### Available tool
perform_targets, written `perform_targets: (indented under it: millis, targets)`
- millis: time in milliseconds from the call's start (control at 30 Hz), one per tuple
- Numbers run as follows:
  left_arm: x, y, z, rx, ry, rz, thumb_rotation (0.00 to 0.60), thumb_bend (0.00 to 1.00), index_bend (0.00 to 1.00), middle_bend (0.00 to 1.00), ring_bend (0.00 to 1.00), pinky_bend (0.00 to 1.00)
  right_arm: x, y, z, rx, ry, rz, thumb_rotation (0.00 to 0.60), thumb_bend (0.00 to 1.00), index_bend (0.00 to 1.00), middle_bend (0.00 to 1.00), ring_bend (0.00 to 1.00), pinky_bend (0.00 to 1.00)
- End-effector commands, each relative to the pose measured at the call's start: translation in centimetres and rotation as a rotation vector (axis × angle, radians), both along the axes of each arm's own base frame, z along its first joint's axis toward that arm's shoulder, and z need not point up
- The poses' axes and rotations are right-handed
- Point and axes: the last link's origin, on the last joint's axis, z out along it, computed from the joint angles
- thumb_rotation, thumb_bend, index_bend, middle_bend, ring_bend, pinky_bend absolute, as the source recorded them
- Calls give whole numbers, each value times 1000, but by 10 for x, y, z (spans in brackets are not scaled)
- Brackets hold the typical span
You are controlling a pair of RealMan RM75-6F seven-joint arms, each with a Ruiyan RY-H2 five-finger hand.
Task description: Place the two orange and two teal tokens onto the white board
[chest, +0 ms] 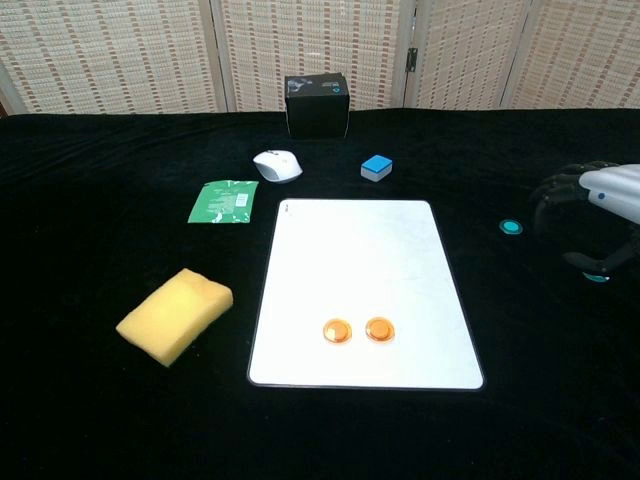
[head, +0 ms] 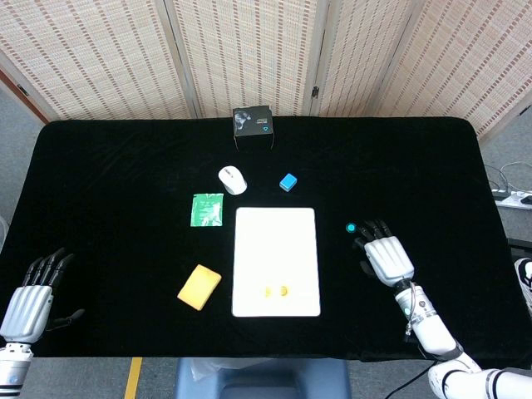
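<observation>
done: two orange tokens (chest: 358, 329) lying on white board (chest: 400, 250) | left: two teal tokens – one (chest: 511, 227) sitting on cloth, one (chest: 597, 276) under right hand (chest: 600, 205) | right hand hovering, fingers apart, holding nothing | left hand (head: 33, 295) idling open

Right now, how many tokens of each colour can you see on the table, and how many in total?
Orange tokens: 2, on the white board
Teal tokens: 2, off the board
Total: 4

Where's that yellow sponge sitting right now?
In both views the yellow sponge lies left of the white board, below the green packet.
</observation>
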Motion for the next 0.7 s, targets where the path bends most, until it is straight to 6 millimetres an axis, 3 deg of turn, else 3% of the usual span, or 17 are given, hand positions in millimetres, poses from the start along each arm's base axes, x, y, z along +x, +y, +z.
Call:
perform_targets:
  millis: [33, 433, 700]
  targets:
    - [1, 0, 0, -1, 1, -3, 600, 175, 8, 0, 0, 0, -20, 3, -1, 1, -4, -58, 600, 456, 396, 185, 53, 0]
    - [4, 0, -1, -6, 4, -1, 600, 175, 10, 0, 0, 0, -50, 1, -3, -18, -13, -123, 600, 455, 404, 41, 0, 0]
    - [5, 1, -2, -9, 4, -4, 600, 175, 10, 0, 0, 0, -59, -1, -7, -23, -15, -135, 600, 455, 404, 32, 0, 0]
